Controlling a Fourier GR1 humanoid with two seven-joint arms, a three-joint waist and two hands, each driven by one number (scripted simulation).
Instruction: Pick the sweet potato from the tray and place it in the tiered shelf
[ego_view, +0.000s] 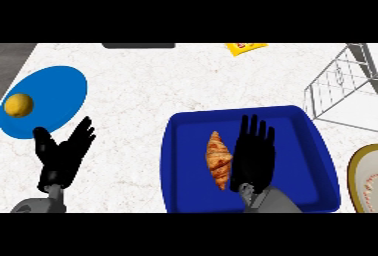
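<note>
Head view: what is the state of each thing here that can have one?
sweet potato: lying in the tray, not held.
tray: on the counter, holding the sweet potato.
right hand: open, fingers straight, over the tray beside the sweet potato.
left hand: open, resting at the lower left.
wire shelf: no item in the part that shows.
blue plate: carries a yellow fruit.

Counted: 1 tray (314, 167), 1 sweet potato (218, 159), 1 blue plate (55, 92), 1 tan plate (366, 175), 1 yellow fruit (18, 105), 1 shelf (343, 82), 1 yellow packet (245, 47), 2 hands: left hand (63, 155), right hand (253, 160).
</note>
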